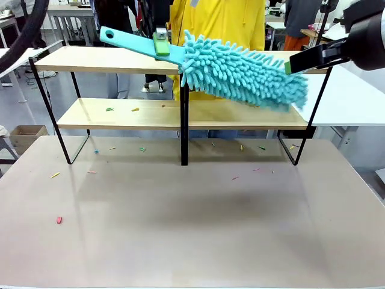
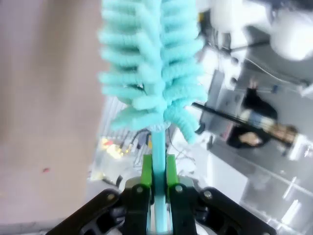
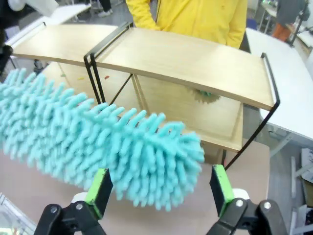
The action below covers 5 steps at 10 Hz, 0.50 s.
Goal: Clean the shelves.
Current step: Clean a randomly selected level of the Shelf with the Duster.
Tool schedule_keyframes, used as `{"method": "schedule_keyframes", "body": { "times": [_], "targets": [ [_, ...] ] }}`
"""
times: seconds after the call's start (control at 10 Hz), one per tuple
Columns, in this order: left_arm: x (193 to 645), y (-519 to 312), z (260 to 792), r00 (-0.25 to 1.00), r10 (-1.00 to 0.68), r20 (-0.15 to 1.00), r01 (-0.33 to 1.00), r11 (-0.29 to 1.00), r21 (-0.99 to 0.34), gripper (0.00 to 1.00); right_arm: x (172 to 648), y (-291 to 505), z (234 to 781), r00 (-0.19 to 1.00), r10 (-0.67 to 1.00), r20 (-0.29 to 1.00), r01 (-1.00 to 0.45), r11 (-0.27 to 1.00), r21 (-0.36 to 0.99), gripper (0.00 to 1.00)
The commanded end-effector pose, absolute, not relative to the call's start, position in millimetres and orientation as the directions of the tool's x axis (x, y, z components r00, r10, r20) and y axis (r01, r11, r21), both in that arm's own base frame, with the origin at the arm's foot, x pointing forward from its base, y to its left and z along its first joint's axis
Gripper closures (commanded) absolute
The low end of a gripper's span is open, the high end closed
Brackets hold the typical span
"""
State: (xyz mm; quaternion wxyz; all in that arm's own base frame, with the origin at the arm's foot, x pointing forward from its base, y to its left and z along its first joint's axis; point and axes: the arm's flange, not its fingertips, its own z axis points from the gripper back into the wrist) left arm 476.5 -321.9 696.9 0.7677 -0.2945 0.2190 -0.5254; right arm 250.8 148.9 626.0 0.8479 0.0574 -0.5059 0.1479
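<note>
The shelves [image 1: 108,59] stand across the far half of the table: two light wooden boards in a thin black frame with a black central upright [image 1: 184,120]. A teal duster [image 1: 240,75] with a fluffy head hangs in front of the top board, tilted down to the right. My left gripper [image 1: 161,44] is shut on its flat handle [image 2: 157,147], green pads pressed on both sides. My right gripper [image 1: 291,64] is open at the head's far tip; the fluffy head [image 3: 98,142] lies across the gap between its green pads [image 3: 221,188].
Small coloured scraps lie on the lower board [image 1: 135,109] and on the table [image 1: 59,220], mostly near the rack's feet. A person in a yellow top [image 1: 216,24] stands just behind the shelves. White tables [image 1: 355,96] stand to the right.
</note>
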Motion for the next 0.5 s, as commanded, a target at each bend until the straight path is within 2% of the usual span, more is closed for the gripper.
{"method": "schedule_keyframes", "body": {
  "times": [0.0,0.2,0.4],
  "targets": [
    [531.9,-321.5,759.8,0.357,-0.934,-0.023,0.642,0.263,-0.72,0.88,251.6,147.8,626.8,0.443,0.196,0.875,-0.311,0.949,-0.055,0.0],
    [531.9,-302.0,764.4,0.435,-0.9,0.011,0.63,0.296,-0.718,0.88,251.6,147.8,626.8,0.443,0.196,0.875,-0.311,0.949,-0.055,0.0],
    [531.8,-257.5,776.5,0.607,-0.793,0.043,0.611,0.432,-0.663,0.88,251.6,147.8,626.8,0.443,0.196,0.875,-0.311,0.949,-0.055,0.0]
  ]
}}
